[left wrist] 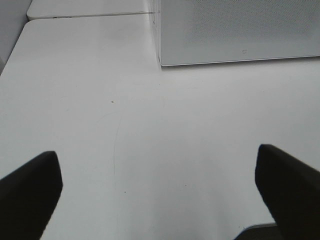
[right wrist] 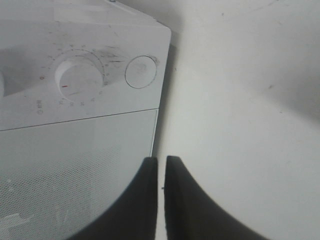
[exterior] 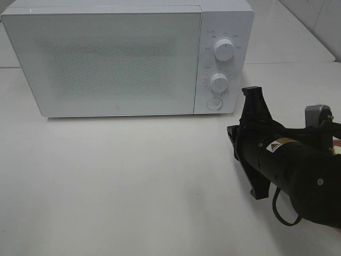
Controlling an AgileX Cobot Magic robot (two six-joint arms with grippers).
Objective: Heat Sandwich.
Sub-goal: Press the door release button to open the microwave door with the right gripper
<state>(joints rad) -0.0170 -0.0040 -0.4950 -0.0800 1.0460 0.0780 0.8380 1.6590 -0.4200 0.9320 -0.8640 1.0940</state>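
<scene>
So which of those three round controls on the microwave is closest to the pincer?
The flat button at the bottom, under the two raised knobs; the right pincer is just beside it.

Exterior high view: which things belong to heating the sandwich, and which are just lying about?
Job: white box-shaped microwave oven, door closed; its two white dials; round white button; black right gripper, shut. No sandwich in view.
Just there: white tabletop.

Right end effector (exterior: 252, 93) beside white microwave (exterior: 117, 58)
</scene>
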